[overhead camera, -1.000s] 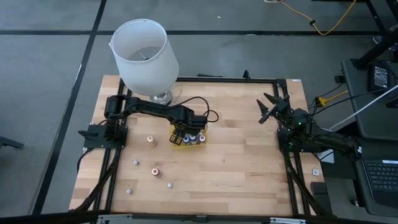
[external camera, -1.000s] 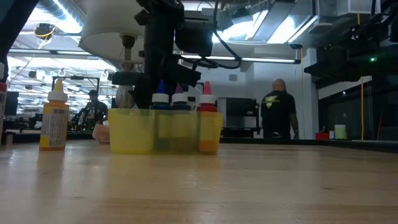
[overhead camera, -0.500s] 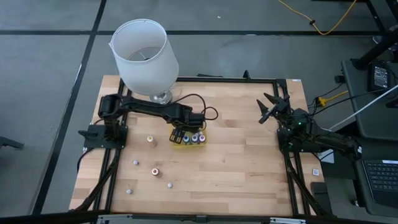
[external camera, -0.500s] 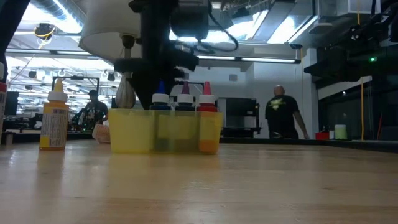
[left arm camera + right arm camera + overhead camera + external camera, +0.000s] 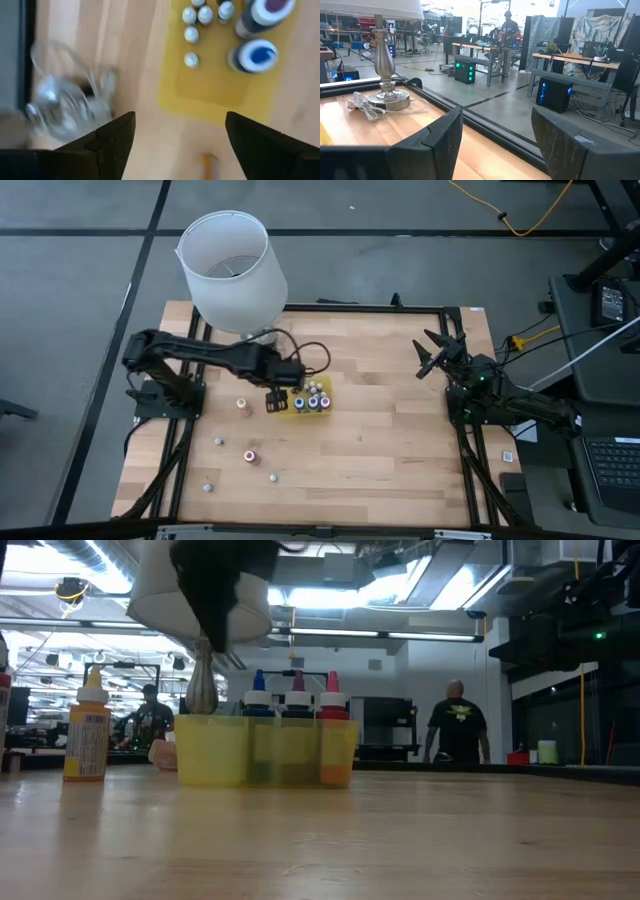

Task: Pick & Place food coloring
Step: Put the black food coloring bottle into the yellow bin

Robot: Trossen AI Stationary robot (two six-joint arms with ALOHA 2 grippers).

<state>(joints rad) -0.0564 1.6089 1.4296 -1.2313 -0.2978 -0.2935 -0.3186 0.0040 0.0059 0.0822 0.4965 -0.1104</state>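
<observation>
Legible text: none. The label on the orange-capped bottle (image 5: pixel 88 735) was too blurred to read.

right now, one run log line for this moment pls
left gripper: open, empty, beside yellow tray | bottles in tray | loose bottles on table | right gripper: open, waiting at right edge
</observation>
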